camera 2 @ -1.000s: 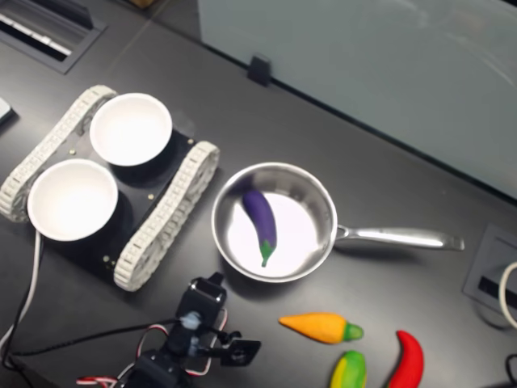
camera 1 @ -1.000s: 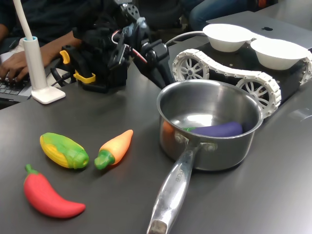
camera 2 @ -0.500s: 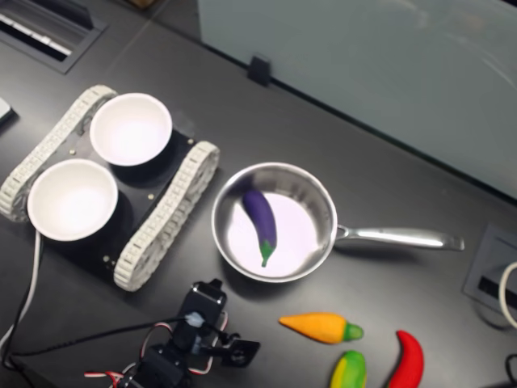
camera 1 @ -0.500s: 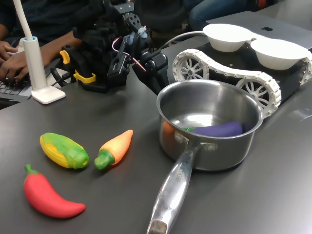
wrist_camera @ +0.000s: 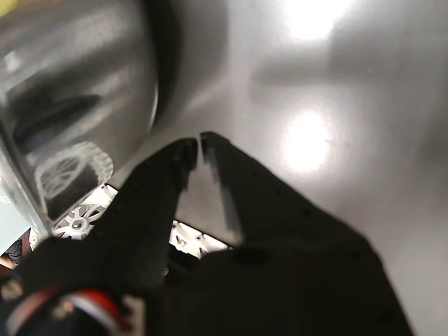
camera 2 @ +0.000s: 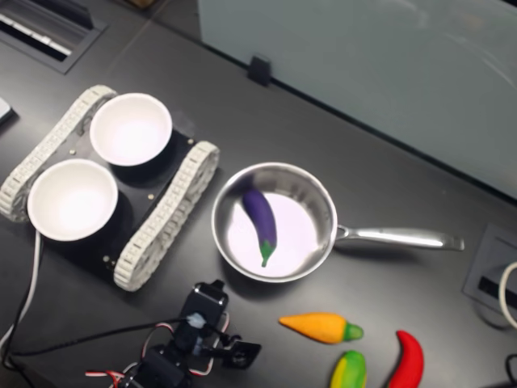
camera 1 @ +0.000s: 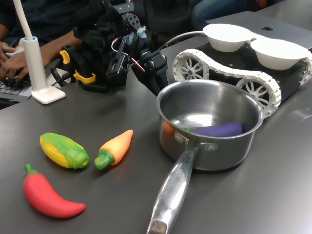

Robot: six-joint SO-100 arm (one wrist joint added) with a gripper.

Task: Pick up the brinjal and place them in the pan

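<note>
The brinjal (camera 2: 261, 219) lies inside the pan (camera 2: 323, 205) on a dark grey table (camera 2: 388, 291); the gripper (wrist_camera: 196, 145), jaws nearly closed and empty, hangs just outside the pan's rim, beside a tracked rover (camera 2: 166, 214) carrying two white bowls (camera 2: 129, 128).

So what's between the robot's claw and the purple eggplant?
Only the pan's steel wall. In the second exterior view, the gripper sits outside it and the brinjal lies inside.
</note>
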